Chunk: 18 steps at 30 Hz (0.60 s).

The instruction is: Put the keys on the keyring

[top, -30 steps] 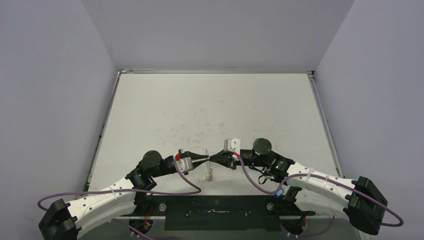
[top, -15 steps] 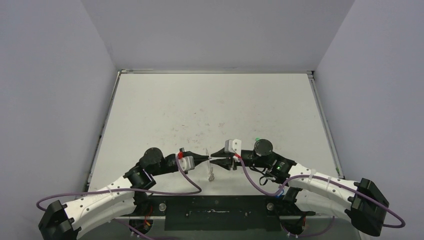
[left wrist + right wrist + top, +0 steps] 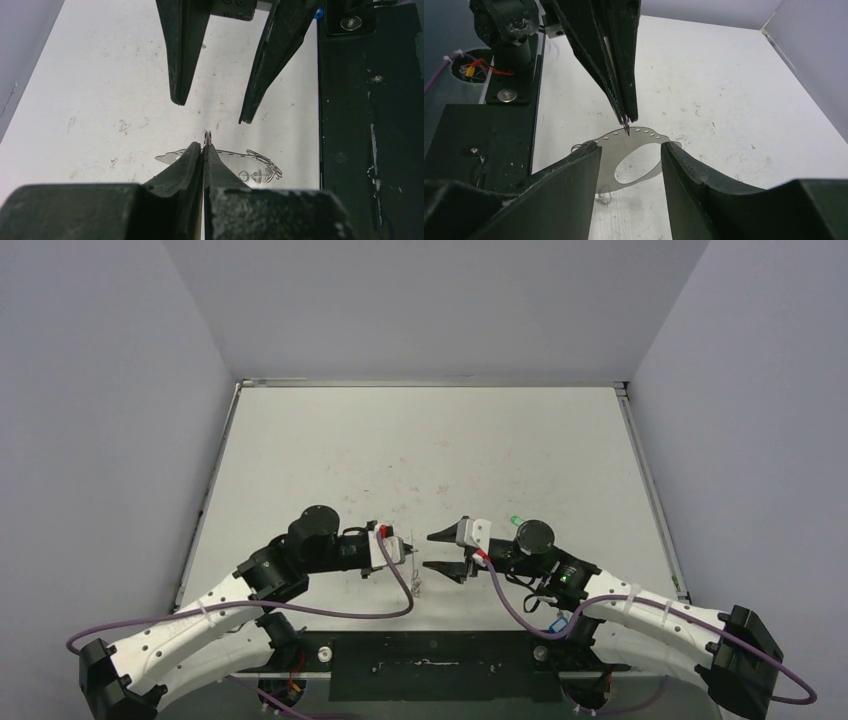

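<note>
The keyring (image 3: 613,157) is a thin flat pale-grey ring with small holes along its rim. It hangs upright and shows edge-on from above (image 3: 414,570). My left gripper (image 3: 204,146) is shut on its top edge, where a bit of wire pokes out. Small wire loops (image 3: 255,172) dangle at its lower end. My right gripper (image 3: 630,148) stands open just right of the ring, one finger on each side, not touching it. A green spot (image 3: 515,520) and a blue bit (image 3: 557,623) sit by the right arm; I cannot tell whether these are the keys.
The white table (image 3: 420,450) is scuffed and walled on three sides. A black mounting plate (image 3: 430,665) runs along the near edge between the arm bases. Purple cables (image 3: 390,605) loop low beside both arms.
The right gripper has opened and let go of the keyring. The left gripper has closed on the ring, and its wrist has turned and shifted.
</note>
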Each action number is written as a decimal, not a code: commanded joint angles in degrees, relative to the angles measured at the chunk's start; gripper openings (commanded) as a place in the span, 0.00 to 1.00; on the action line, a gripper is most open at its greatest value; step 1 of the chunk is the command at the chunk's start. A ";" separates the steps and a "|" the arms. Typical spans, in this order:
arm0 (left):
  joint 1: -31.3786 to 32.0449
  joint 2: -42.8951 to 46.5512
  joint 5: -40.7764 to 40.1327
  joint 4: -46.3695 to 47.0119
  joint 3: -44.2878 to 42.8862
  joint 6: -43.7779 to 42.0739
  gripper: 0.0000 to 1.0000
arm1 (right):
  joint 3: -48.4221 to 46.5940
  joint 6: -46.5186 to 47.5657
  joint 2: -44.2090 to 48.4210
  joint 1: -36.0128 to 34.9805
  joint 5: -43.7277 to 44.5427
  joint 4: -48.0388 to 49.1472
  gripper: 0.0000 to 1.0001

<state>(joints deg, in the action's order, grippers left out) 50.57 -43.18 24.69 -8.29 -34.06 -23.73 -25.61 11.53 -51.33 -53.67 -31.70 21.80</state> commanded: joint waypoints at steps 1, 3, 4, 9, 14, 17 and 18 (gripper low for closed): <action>0.08 -2.66 -0.63 -10.56 -8.33 -4.00 0.00 | -2.49 1.38 -2.37 0.14 -1.59 0.85 0.46; 0.06 -4.14 -0.56 -12.76 -10.24 -4.51 0.00 | -3.17 1.39 -3.55 0.07 -2.35 0.99 0.43; 0.07 -4.71 -0.45 -13.41 -10.99 -4.63 0.00 | -3.40 1.39 -4.14 0.06 -2.72 1.19 0.41; 0.06 -7.05 0.97 -13.90 -12.24 -4.96 0.00 | -4.17 1.06 -6.32 -0.16 -3.11 2.54 0.37; 0.11 -7.97 1.75 -13.47 -12.26 -5.00 0.00 | -4.29 0.36 -7.12 -0.14 -3.14 4.18 0.33; 0.06 -7.85 1.78 -12.72 -11.60 -5.01 0.00 | -4.45 -0.11 -7.95 -0.27 -3.49 4.94 0.30; 0.13 -7.71 1.77 -12.48 -11.45 -4.94 0.00 | -4.54 -0.28 -8.30 -0.29 -3.70 5.33 0.29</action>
<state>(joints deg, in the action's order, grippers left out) 50.57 -51.31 24.77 -22.13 -43.35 -27.94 -27.27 12.10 -58.30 -53.67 -33.50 21.87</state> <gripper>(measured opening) 0.008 0.304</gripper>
